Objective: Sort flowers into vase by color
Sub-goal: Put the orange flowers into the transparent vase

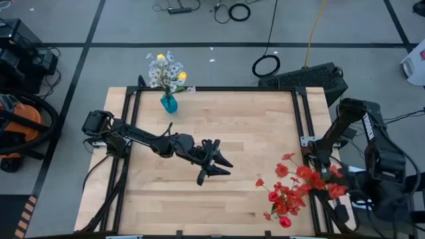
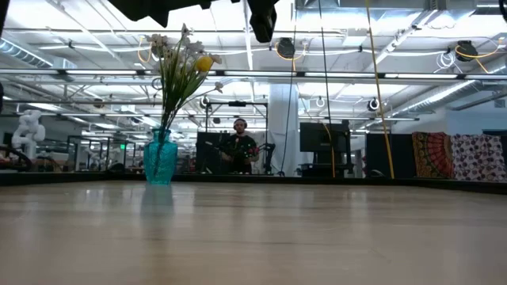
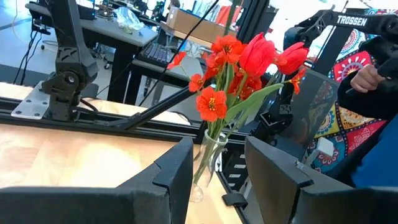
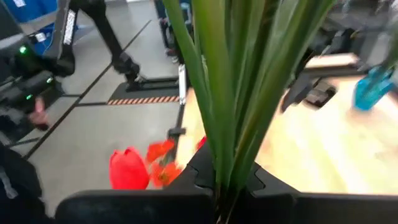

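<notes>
Green stems (image 4: 230, 93) stand upright, clamped in right pincer (image 4: 217, 186); left pincer (image 1: 216, 162) gapes empty.

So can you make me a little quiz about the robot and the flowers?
1. True or false: the vase stands in the middle of the table.
2. Which arm holds the red flowers? A. left B. right C. neither
3. Fill in: the flowers in the vase are white and ___.

Key:
1. False, it stands at the table's edge.
2. B, the right gripper is shut on their stems.
3. Yellow.
</notes>
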Robot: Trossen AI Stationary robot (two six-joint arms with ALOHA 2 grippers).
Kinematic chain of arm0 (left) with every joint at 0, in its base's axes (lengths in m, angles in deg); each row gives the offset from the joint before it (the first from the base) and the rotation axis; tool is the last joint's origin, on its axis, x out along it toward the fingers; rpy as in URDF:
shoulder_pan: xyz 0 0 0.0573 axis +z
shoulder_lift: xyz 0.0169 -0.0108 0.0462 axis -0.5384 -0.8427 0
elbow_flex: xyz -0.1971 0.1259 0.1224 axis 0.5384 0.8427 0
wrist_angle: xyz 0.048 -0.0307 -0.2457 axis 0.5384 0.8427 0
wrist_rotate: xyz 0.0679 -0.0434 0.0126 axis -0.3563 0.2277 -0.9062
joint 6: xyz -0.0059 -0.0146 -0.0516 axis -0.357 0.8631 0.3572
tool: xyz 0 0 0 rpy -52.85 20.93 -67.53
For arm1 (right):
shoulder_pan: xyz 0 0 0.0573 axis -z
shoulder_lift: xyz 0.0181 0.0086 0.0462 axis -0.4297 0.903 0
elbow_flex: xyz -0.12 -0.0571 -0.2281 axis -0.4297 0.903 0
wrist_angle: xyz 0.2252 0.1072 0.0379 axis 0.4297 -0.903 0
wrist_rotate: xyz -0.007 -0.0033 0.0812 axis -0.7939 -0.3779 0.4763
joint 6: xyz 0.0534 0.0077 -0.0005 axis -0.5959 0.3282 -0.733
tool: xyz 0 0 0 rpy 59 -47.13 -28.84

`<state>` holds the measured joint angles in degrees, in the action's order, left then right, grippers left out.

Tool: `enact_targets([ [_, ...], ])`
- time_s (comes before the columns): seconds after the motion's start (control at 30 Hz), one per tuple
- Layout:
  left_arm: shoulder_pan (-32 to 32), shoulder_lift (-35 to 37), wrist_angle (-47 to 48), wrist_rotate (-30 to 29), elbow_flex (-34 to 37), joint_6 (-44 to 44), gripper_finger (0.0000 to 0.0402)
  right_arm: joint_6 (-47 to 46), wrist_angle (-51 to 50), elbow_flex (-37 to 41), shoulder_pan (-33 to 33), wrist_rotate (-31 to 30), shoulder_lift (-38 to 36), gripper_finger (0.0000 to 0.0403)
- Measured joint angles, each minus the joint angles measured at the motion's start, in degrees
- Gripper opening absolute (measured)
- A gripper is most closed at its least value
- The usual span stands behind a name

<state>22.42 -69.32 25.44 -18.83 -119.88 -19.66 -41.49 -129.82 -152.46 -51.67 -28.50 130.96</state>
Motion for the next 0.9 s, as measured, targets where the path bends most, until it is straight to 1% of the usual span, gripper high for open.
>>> enact_targets([
  [0.07,0.0,0.0,0.1,0.0,0.0,0.0,0.015,0.0,3.9,3.5,0.2,1.3,-1.6,0.0],
  [0.2,0.0,0.0,0.0,-0.1,0.0,0.0,0.015,5.6,18.6,13.1,0.5,4.4,-7.6,0.0],
  [0.37,0.0,0.0,0.0,-0.4,0.0,0.0,0.015,16.0,40.5,26.5,4.0,12.2,-16.3,0.0],
  [0.43,0.0,0.0,0.0,-0.5,0.0,0.0,0.015,21.2,49.3,31.3,4.9,15.0,-18.8,0.0],
  [0.5,0.0,0.0,0.0,-0.5,0.0,0.0,0.015,26.1,55.9,35.2,5.6,17.7,-20.2,0.0],
  [0.6,0.0,0.0,0.0,-0.7,0.0,0.0,0.015,29.3,60.4,39.3,6.3,20.0,-21.3,0.0],
  [0.7,0.0,0.0,0.0,-0.7,0.0,0.0,0.015,30.8,61.8,41.8,6.3,20.3,-21.0,0.0],
  [0.83,0.0,0.0,0.0,-0.8,0.0,0.0,0.015,34.0,61.7,42.1,6.3,20.6,-19.4,0.0],
  [0.9,0.0,0.0,0.0,-0.8,0.0,0.0,0.015,36.4,61.7,42.2,6.3,21.8,-18.4,0.0],
])
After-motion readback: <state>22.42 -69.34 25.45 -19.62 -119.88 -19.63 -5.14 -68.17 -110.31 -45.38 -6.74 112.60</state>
